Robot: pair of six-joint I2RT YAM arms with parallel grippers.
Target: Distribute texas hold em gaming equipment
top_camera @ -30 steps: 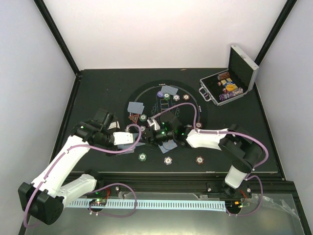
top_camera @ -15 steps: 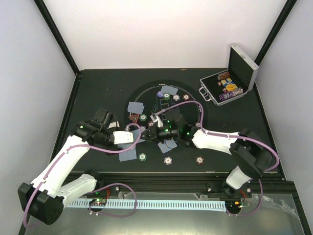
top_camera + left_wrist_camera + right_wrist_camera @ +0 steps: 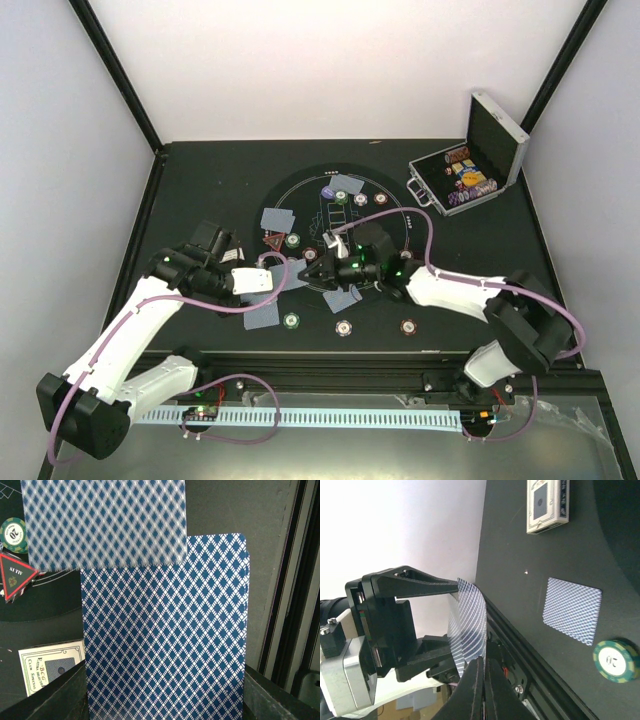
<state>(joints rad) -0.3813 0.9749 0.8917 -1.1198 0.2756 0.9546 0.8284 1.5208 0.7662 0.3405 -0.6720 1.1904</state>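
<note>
Right tool [image 3: 481, 666] newly tight on card [image 3: 469, 622].

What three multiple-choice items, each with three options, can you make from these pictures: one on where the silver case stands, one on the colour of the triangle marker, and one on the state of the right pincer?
1. Where does the silver case stand?
A. Near left corner.
B. Far right, off the round mat.
C. Near middle.

2. What colour is the rim of the triangle marker?
A. Red.
B. Yellow.
C. White.

3. How is the right pincer?
A. Open wide, holding nothing.
B. Shut on the triangle marker.
C. Shut on the edge of a blue-backed card.

Answers: 1 B, the case sits beyond the mat's right rim; 2 A, the left wrist view shows its red rim; 3 C, in the right wrist view its fingertips meet on the bowed card.
</note>
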